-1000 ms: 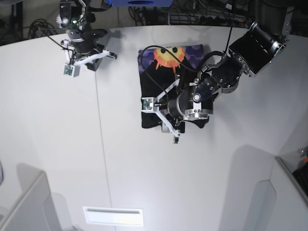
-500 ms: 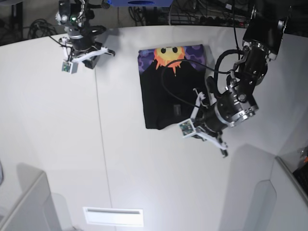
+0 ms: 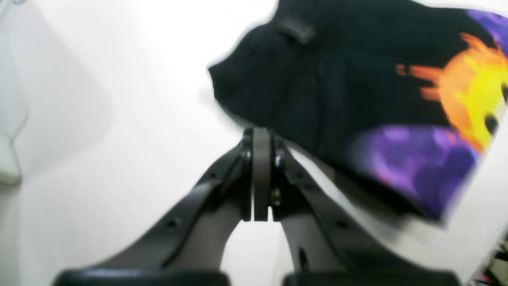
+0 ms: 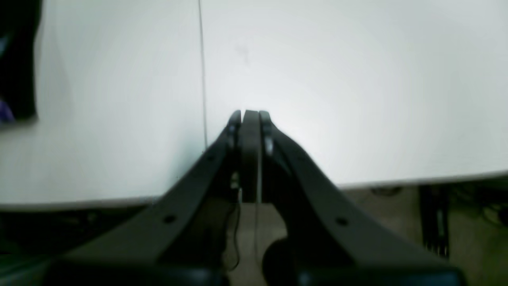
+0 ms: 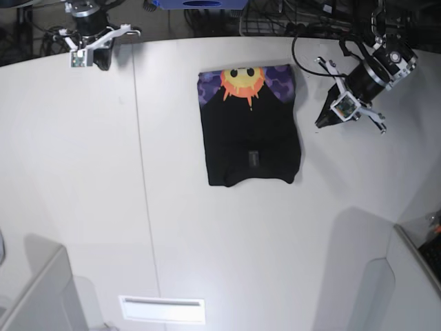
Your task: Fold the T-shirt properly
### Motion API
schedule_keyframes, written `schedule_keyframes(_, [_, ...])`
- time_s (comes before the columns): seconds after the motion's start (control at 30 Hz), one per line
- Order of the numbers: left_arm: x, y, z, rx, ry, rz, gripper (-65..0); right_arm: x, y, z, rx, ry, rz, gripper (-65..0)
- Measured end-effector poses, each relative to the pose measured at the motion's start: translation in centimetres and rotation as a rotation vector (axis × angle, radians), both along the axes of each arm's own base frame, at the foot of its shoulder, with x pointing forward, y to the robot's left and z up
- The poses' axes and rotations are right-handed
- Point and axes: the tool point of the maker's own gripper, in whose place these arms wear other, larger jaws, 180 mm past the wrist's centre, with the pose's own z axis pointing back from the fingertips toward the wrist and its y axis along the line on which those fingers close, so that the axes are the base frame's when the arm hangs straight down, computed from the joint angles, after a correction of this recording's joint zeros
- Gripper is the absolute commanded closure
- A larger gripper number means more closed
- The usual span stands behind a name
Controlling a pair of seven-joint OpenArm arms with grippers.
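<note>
Left arm has pulled off the T-shirt point(image 5: 249, 127) within the last second: a second ago it was stretched over the cloth with its fingers spread, half a second ago it was off the lower right corner, now left gripper point(image 5: 324, 118) hangs over bare table just beside the shirt's right edge, fingers pressed fully together, nothing between them. Left wrist view confirms it: pads meet flat, black cloth and print lie beyond the tips, not touching. Right gripper point(image 5: 102, 56) has moved only a little, already near the far left corner of the table before, fingers closed on nothing; in its wrist view the tips meet over the table edge with floor below

T-shirt lies in the upper middle of the table, folded into a compact upright rectangle, black panel on top, sun face print point(image 5: 242, 81) and purple patches showing in a band along the far edge, small label point(image 5: 253, 158) near the lower middle. Bottom edge looks a bit wavy, right lower corner bulges slightly. Judgement: both arms clear and empty plus a tidy rectangle means the fold is done or nearly so; at most a small smoothing of that lower hem is left

Surface is a plain white table point(image 5: 83, 193) with a thin seam point(image 5: 141, 165) running front to back left of the shirt, a bright light reflection near the front. Behind the far edge, dark clutter of cables and a blue object point(image 5: 196, 3); grey panels at the lower corners
</note>
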Motion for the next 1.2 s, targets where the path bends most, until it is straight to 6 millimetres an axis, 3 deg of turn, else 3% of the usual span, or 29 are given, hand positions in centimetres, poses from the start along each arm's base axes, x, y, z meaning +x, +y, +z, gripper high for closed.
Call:
schedule_keyframes(0.1, [-3.1,1.6,-1.1,0.011,0.064,0.037,0.0,-2.7,-0.4,-0.5,-0.016,0.074,0.044,0.0])
schedule_keyframes(0.27, [-6.6,3.3,-0.9,-0.014,0.088,0.096,0.0,-7.5,-1.3,-0.6,-0.052,0.204,0.117,0.0])
schedule_keyframes(0.47, [-11.1,6.2,-2.2,-0.004,0.180,0.241,0.0,-12.0,-1.8,-0.6,-0.068,0.333,0.193,0.0])
schedule_keyframes(0.67, [-17.8,7.3,-7.7,-0.062,0.384,0.418,0.0,-17.3,1.5,-2.5,-0.003,0.597,0.390,0.0])
schedule_keyframes(0.83, [-23.0,9.6,-12.3,-0.072,0.541,0.551,0.0,-16.8,5.6,-3.4,0.062,0.593,0.534,0.0])
schedule_keyframes(0.97, [-24.8,8.7,-14.7,-0.176,0.557,0.605,0.0,-18.9,8.6,-4.8,0.115,0.664,0.624,0.0])
schedule_keyframes(1.1, [-27.7,7.8,-18.1,-0.226,0.657,0.665,0.0,-20.8,9.0,-8.4,0.080,0.735,0.682,0.0])
schedule_keyframes(1.2, [-27.6,8.0,-20.8,-0.256,0.709,0.698,0.0,-22.1,9.8,-11.3,0.072,0.784,0.650,0.0])
